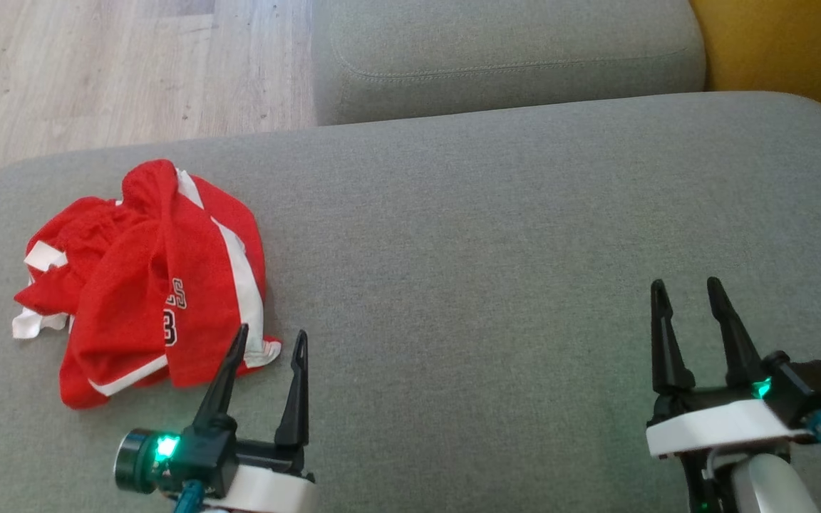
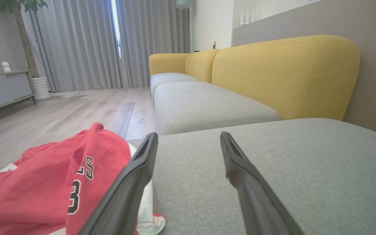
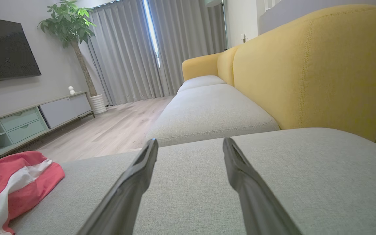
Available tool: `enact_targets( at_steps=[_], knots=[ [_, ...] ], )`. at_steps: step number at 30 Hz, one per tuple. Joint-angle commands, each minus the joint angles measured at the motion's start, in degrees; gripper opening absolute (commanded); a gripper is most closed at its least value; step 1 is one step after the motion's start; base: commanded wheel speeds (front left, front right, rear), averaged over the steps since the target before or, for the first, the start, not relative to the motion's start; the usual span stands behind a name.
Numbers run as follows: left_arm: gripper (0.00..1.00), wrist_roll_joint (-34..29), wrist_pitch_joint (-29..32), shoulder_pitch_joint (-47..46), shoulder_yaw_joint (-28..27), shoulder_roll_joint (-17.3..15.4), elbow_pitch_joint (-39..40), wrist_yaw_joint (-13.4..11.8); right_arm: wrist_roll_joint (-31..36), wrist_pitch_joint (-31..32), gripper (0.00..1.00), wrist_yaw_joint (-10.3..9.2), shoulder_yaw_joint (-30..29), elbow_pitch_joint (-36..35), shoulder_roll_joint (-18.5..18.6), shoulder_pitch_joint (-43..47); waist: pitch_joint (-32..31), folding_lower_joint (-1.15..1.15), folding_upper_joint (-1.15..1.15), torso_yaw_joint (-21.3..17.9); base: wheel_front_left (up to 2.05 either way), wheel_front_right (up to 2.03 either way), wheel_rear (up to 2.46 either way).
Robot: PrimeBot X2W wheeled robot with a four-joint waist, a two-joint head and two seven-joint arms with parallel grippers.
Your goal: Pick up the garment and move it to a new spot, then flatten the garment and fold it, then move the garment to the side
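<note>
Left gripper point(image 1: 272, 330) wide open, empty, beside red garment point(image 1: 140, 285)

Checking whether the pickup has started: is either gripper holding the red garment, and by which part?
Nothing is held. The left gripper and right gripper are both open above the grey cushion; the garment lies crumpled beside the left one.

The broad grey sofa cushion point(image 1: 510, 242) bears a crumpled red garment point(image 1: 140, 285) with white stripes and black lettering, heaped at its left end, close to the far edge by the wood floor point(image 1: 97, 64).
</note>
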State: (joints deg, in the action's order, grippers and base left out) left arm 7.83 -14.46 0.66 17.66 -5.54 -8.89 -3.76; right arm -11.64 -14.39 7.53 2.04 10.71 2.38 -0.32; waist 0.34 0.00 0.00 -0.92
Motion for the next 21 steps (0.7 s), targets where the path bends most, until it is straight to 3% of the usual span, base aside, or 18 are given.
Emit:
enact_targets(
  at_steps=[1, 21],
  knots=[
    [1.0, -0.6, -0.5, -1.5, -2.4, 0.5, 1.3, 0.3, -0.3, -0.6, 1.0, -0.04, 1.7, -1.4, 0.5, -1.2, 0.0, 0.0, 0.0, 0.0, 0.0, 0.0, 0.0],
    [1.0, -1.6, -0.5, -0.8, -5.9, 2.3, 0.8, 2.8, -0.4, -0.6, 1.0, -0.04, 2.8, -0.5, 0.5, -1.3, -0.5, 0.0, 0.0, 0.3, 0.0, 0.0, 0.0]
  ],
)
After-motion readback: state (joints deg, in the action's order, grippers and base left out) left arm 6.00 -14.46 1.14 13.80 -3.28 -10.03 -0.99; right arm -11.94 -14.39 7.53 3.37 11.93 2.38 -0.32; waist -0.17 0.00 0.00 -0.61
